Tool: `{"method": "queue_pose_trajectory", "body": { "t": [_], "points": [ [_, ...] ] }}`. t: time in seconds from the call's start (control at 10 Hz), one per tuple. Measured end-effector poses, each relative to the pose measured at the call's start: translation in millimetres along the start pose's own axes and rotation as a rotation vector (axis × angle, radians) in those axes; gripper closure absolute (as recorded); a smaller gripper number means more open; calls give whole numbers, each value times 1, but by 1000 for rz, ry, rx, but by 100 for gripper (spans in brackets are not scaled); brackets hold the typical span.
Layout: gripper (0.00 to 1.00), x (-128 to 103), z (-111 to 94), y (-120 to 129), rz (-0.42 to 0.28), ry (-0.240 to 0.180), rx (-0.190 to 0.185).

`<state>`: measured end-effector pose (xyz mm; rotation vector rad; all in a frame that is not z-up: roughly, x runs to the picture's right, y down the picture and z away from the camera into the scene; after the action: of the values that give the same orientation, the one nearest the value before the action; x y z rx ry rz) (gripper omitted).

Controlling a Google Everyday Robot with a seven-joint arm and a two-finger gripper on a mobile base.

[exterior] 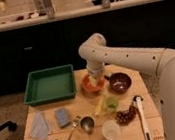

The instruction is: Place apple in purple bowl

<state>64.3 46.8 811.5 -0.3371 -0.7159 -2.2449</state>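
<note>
Gripper (pixel 94 78): directly over orange bowl (pixel 86 88); grip state cannot be told. Purple bowl (pixel 119 82): at 3 o'clock of orange bowl, just beside it.

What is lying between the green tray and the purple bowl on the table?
The orange bowl lies between the green tray and the purple bowl, and the gripper hangs right over it; the camera view shows this.
</note>
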Motion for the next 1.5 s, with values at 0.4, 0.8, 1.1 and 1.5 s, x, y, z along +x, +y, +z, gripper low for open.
{"method": "queue_pose_trajectory", "body": {
  "t": [0.4, 0.8, 1.1, 1.5],
  "points": [
    [100, -9, 5, 31, 60, -4, -7],
    [100, -28, 7, 57, 111, -8, -7],
    [100, -42, 9, 72, 144, -10, -5],
    [100, -58, 14, 80, 166, -24, -13]
  ]
}}
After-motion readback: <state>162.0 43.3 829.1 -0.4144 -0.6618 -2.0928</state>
